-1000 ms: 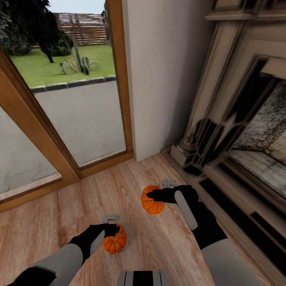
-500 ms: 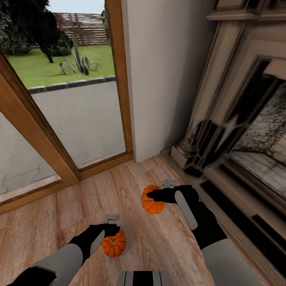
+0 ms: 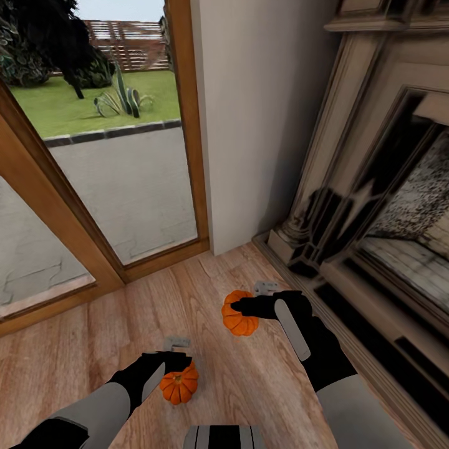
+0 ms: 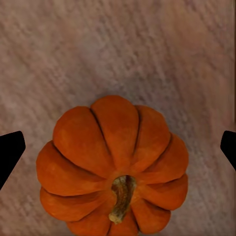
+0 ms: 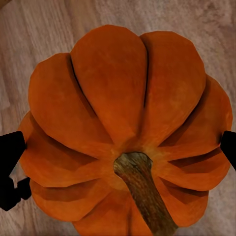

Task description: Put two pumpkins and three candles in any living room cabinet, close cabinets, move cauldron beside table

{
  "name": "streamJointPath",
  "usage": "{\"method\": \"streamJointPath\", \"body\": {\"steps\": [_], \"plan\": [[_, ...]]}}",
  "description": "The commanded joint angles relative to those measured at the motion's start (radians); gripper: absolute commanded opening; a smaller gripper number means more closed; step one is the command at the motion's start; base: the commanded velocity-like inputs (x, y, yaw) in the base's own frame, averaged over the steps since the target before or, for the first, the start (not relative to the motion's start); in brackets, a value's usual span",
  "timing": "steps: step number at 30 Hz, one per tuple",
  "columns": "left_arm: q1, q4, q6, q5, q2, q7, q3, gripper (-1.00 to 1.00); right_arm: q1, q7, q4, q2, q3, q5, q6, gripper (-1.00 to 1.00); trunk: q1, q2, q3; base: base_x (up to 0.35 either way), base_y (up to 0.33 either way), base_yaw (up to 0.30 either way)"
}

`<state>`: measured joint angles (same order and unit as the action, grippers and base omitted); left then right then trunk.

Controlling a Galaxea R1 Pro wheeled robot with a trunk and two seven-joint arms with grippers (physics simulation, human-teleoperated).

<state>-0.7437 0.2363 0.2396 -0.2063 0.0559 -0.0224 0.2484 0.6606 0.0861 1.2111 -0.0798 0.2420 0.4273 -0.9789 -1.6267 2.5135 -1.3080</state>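
Note:
Two bright-orange pumpkins are on the wooden floor area in front of me. My left gripper [image 3: 173, 362] hovers over the nearer pumpkin [image 3: 179, 385]; in the left wrist view the pumpkin [image 4: 115, 167] lies between the fingertips [image 4: 10, 152] with a gap on each side, so the gripper [image 4: 118, 152] is open. My right gripper [image 3: 242, 307] is shut on the farther pumpkin [image 3: 239, 319]; in the right wrist view both fingertips [image 5: 11, 162] touch the sides of that pumpkin [image 5: 123, 108]. The candles, cabinet, cauldron and table are out of view.
A stone fireplace [image 3: 380, 206] with a raised hearth edge runs along the right. A white wall column [image 3: 255, 125] stands ahead, with a wood-framed glass door [image 3: 125, 187] to a yard at the left. Wooden floor [image 3: 93, 337] stretches to the left.
The nearer pumpkin has shifted slightly lower under my left gripper. The right arm and its pumpkin have stayed put.

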Motion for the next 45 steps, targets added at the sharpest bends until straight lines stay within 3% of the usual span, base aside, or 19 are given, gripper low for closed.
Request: {"method": "streamJointPath", "body": {"steps": [1,9,18,27,45], "plan": [[0.000,0.002,0.005,-0.011,-0.001,0.000,0.007,1.00,0.001,0.007,0.001,0.000,0.000,0.011,-0.003,-1.00,0.000,0.000,-0.001,0.000,0.000,0.000],[0.000,0.002,0.004,-0.013,-0.001,-0.001,0.009,1.00,0.001,0.007,0.001,0.000,0.001,0.011,-0.003,-1.00,0.000,0.000,-0.001,0.000,0.000,0.000],[0.000,0.002,0.004,-0.015,-0.002,-0.001,0.008,1.00,-0.001,0.007,0.015,0.000,0.001,0.010,-0.003,-1.00,-0.004,0.002,-0.036,0.000,0.000,0.000],[0.000,0.002,0.006,-0.021,-0.003,0.003,0.007,1.00,-0.070,0.009,0.203,0.000,-0.003,0.008,-0.058,-1.00,-0.008,0.004,-0.070,0.000,0.000,0.000],[0.000,0.003,0.006,-0.022,-0.005,0.003,0.006,1.00,-0.079,0.013,0.220,0.000,-0.004,0.007,-0.068,-1.00,-0.008,0.004,-0.070,0.000,0.000,0.000]]}}
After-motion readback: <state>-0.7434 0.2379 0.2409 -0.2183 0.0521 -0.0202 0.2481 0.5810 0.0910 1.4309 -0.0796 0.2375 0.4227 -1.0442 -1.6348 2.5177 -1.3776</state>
